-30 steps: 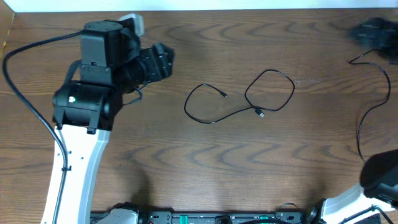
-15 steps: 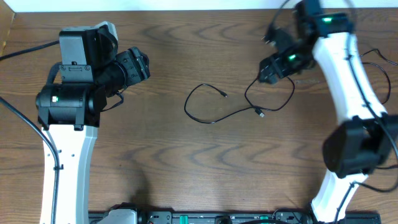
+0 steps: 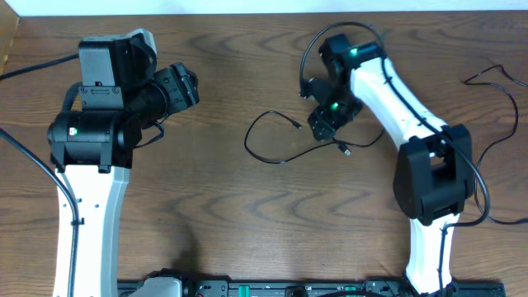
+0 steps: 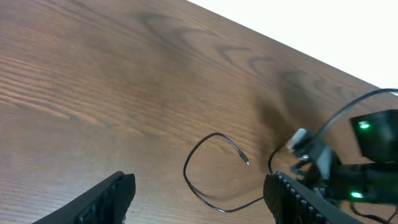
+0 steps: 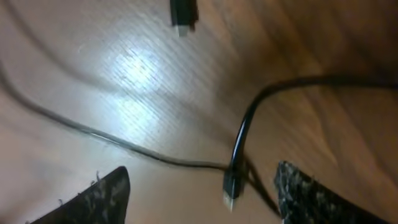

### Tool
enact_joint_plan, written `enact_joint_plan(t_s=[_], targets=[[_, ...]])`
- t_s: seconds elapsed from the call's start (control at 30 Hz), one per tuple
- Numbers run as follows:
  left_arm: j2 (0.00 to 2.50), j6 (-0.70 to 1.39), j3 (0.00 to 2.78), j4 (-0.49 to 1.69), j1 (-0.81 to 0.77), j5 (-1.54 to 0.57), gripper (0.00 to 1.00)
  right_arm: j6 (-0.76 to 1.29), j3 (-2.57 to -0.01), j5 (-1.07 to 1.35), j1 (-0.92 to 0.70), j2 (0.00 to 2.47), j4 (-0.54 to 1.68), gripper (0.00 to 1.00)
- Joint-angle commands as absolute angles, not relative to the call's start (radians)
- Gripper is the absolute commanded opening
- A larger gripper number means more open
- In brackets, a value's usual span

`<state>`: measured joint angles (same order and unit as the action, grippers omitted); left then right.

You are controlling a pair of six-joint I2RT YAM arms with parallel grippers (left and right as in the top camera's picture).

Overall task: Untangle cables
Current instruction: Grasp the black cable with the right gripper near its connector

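The right claw (image 3: 323,126) is down over the thin black cable (image 3: 247,142) in the middle of the brown wooden table (image 3: 247,231), and it is partly open and closing. In the right wrist view its two fingers (image 5: 93,196) stand well apart, gripping nothing. Between them lies a stretch of the cable with a small black plug (image 5: 231,186) at its end (the other plug (image 5: 182,12) sits farther out, at the top of that view). The cable lies loose on the wood, with one open loop to the left of the claw. Over on the left, the left claw (image 4: 199,186) hangs above the table, well apart from the cable, its jaws partly open and empty.
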<state>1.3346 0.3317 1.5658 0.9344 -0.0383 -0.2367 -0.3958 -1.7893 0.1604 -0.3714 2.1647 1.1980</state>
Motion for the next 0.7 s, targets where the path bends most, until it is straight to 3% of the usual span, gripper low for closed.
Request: enact_joint_plan(t_s=[0.0, 0.23, 0.5, 0.67], targets=[[1.340, 0.311, 1.575, 0.936, -0.034, -0.231, 0.72, -0.347, -1.713, 0.073, -0.394, 2.172, 1.138, 0.69], [1.340, 0.311, 1.575, 0.936, -0.034, -0.230, 0.72, -0.344, -1.571, 0.059, -0.399, 2.172, 0.978, 0.56], [1.340, 0.311, 1.575, 0.938, -0.034, -0.230, 0.72, -0.337, -1.522, 0.059, -0.400, 2.172, 0.953, 0.47], [1.340, 0.311, 1.575, 0.938, -0.034, -0.231, 0.72, -0.282, -1.522, 0.059, -0.400, 2.172, 0.943, 0.21]])
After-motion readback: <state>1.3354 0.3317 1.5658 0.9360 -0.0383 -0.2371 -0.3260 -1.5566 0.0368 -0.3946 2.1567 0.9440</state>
